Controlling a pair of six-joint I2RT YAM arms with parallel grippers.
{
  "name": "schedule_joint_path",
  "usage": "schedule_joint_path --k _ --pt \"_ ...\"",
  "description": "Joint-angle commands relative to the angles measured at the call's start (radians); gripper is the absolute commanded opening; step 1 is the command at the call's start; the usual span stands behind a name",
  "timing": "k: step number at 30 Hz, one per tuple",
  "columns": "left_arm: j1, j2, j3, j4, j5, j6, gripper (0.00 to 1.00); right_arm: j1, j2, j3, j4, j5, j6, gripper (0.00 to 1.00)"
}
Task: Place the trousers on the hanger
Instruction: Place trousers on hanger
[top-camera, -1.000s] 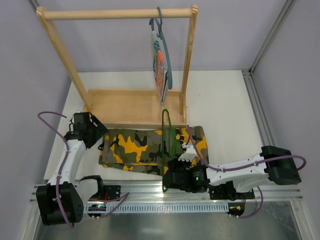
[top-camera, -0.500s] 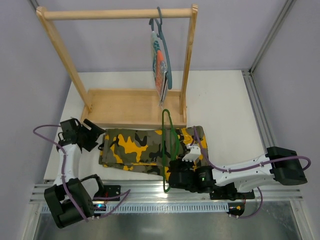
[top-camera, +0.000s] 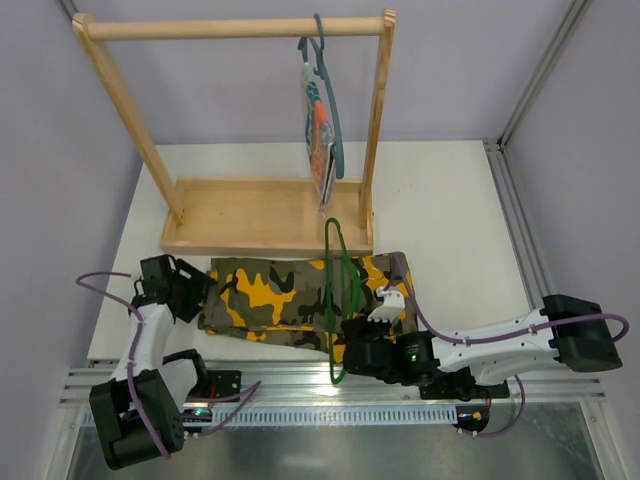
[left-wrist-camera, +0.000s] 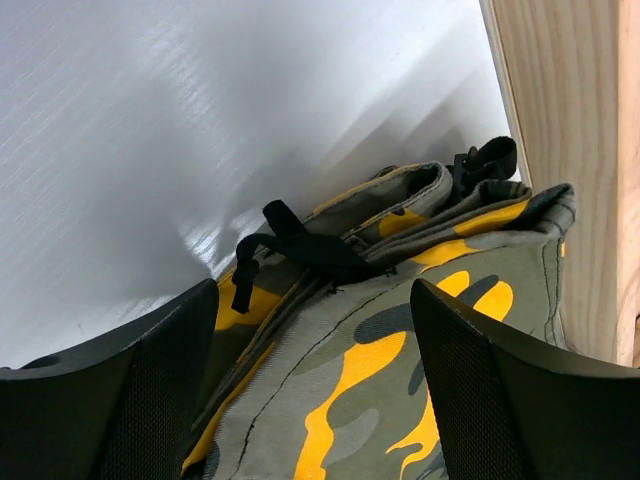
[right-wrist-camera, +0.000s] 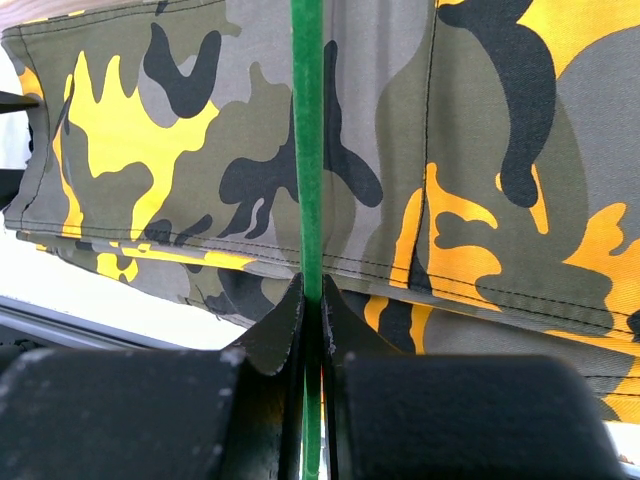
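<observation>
Trousers (top-camera: 285, 295), probably limp: grip the layered left edge beside the wide-open left pincer (left-wrist-camera: 315, 335); right pincer (right-wrist-camera: 312, 300) clamps hanger (right-wrist-camera: 307, 150).

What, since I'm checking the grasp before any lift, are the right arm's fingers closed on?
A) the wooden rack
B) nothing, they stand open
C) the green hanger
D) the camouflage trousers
C: in the right wrist view the right fingers pinch the thin bar of the green hanger, with the trousers seen behind it.
</observation>
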Motion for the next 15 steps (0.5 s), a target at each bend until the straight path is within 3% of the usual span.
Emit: schedule_joint_path --k 1,6,9,11,12,15 --pt "-0.031 0.043 -0.003 -0.005 -0.059 -0.031 0.79 -0.005 0.009 0.024 0.036 0.046 -0.005 0.04" --pt "-0.051 0.086 0.004 0.018 -0.067 -0.022 0.75 -0.006 0.006 0.023 0.036 0.044 -0.005 0.04" --pt "-0.056 0.086 -0.003 0.033 -0.061 -0.021 0.65 -0.005 0.012 0.029 0.035 0.044 -0.013 0.04" --pt "-0.060 0.089 -0.003 0.044 -0.050 -0.013 0.47 -0.006 0.032 0.039 0.038 0.043 -0.024 0.04" --pt "-0.062 0.086 0.000 0.042 -0.050 -0.013 0.33 -0.005 0.037 0.049 0.039 0.040 -0.027 0.04" --pt "-0.070 0.048 0.004 0.033 -0.053 -0.001 0.16 -0.005 0.063 0.070 0.048 0.026 -0.059 0.04"
